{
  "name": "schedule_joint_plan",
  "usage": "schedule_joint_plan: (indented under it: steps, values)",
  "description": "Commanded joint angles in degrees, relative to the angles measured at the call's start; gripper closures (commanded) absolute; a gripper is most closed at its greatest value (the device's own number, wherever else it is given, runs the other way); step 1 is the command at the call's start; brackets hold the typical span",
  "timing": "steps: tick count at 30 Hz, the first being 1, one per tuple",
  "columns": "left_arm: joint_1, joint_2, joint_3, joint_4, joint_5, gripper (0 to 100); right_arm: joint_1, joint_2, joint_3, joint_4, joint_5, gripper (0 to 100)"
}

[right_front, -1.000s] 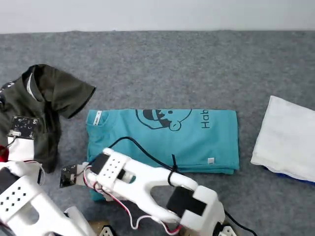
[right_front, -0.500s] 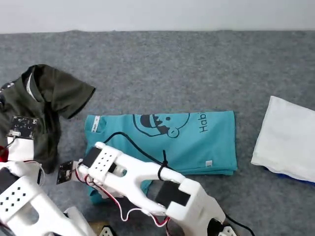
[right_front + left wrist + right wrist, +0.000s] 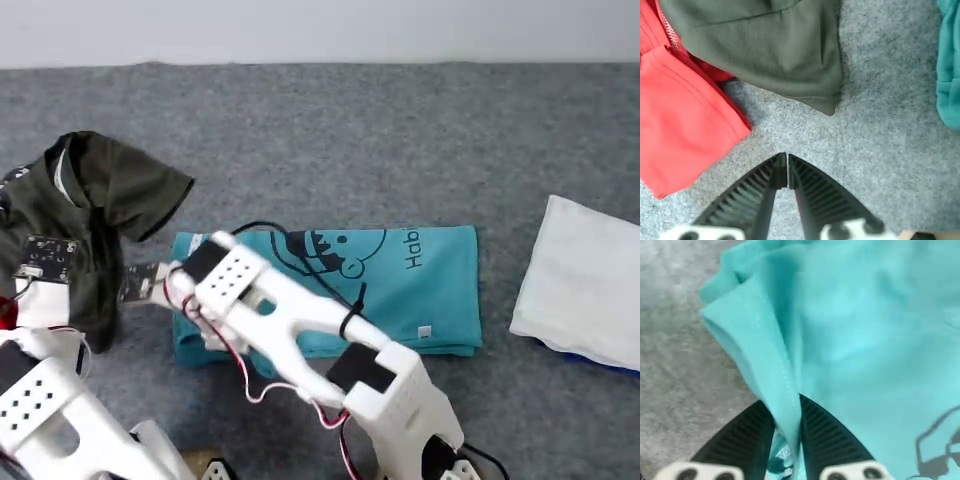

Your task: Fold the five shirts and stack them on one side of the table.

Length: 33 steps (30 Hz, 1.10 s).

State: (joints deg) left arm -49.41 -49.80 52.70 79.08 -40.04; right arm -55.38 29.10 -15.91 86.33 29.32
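Right gripper clenched on teal shirt edge fold; left gripper pinched closed, empty, above grey surface.

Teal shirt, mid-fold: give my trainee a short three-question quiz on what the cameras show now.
1. True or false: the right jaws are shut on the teal shirt.
2. Which garment touches the olive shirt in the left wrist view? A: red garment; B: yellow one; C: striped one.
3. Fill in: the left jaws are ___ over the grey table cover.
Key: 1 true; 2 A; 3 shut.
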Motion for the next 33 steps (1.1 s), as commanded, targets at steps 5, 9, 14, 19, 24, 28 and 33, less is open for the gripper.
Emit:
schedule_joint_plan:
  steps: [5,9,14,19,24,28,33]
  values:
    - [0.26,-1.14,-0.31,-0.70,-0.44,99,5.67,-3.30,-3.60,-2.15,-0.44,89.6]
    - [0.26,-1.14,-0.31,-0.70,-0.44,99,10.33,-1.89,-3.60,-6.29,-0.44,84.2]
    - [0.26,-1.05,-0.22,-0.70,-0.44,99,14.90,2.51,-6.95,-6.20,-0.44,84.1]
    - [0.26,-1.05,-0.22,-0.70,-0.44,99,14.11,3.56,-16.00,1.45,-0.44,84.4]
    - [0.26,-1.05,-0.22,-0.70,-0.44,99,10.59,3.91,-24.53,12.00,-0.44,94.4]
    - [0.44,-1.05,-0.22,-0.70,-0.44,99,6.46,4.00,-25.76,16.57,-0.53,98.2]
    - [2.99,-1.05,-0.22,-0.62,-0.44,99,1.27,4.97,-23.65,16.22,-0.62,98.8]
